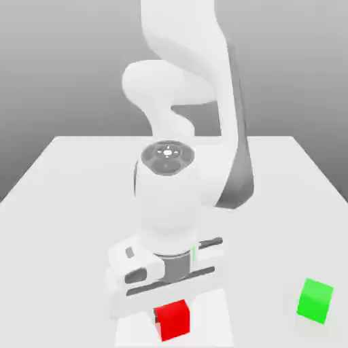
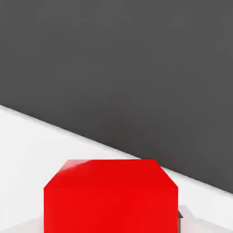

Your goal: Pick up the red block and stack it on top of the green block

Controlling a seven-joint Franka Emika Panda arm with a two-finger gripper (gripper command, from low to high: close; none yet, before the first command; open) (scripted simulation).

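At the lower centre of the exterior view, I have the white Panda gripper (image 1: 170, 314) right at the small matte red cube (image 1: 174, 321); whether it's clamped on it or apart, I can't tell. I judge the cube light, stiff and hardly slippery, best held square across opposite flat sides. The matte green cube (image 1: 315, 301) sits at lower right, well apart.

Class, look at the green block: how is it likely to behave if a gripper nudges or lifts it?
The green block would probably slide rather than roll, since its faces look flat. Its squat cube shape suggests it won't tip easily. Its crisp, straight edges hint at a stiff body, though its weight can't be judged by eye.
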